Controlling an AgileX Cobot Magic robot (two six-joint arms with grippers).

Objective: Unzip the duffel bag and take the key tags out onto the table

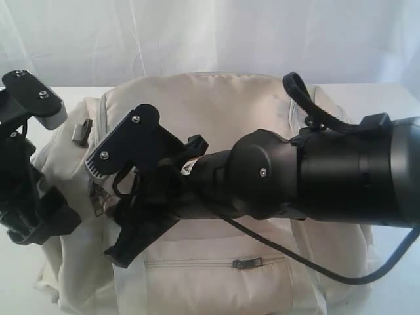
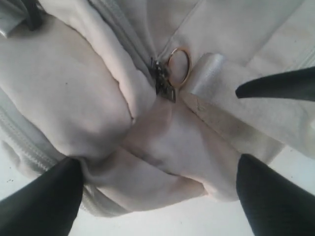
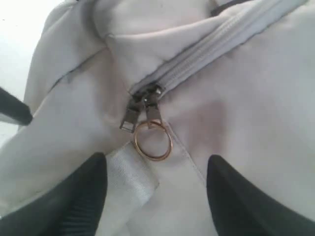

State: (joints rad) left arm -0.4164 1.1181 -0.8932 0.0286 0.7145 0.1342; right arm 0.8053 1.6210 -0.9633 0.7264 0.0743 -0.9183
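So the left gripper (image 2: 157, 167) sits on the far-left side of the gold ring (image 3: 152, 140), at the end of the duffel bag (image 1: 216, 105). Its fingers are spread wide with nothing in them, straddling the bunched fabric there. My guess is it's parked to pin or brace that end so the bag doesn't drag once the zip gets tugged.

The ring hangs off the two dark zip pulls (image 3: 140, 105), which meet right above it at the end of the grey zipper. That zipper looks fully shut. A pale webbing strap (image 3: 130, 177) runs off just below the ring.

No key tags visible anywhere. I'd say they're inside the bag, so nothing is out on the table (image 1: 400, 289) yet.

The right gripper (image 3: 155, 164) has reached across and hovers right over the ring. Its fingers are apart, one on each side, and aren't touching it as far as I can tell. Makes sense, since the ring is the easiest thing to pinch. Closing on it looks like the next step.
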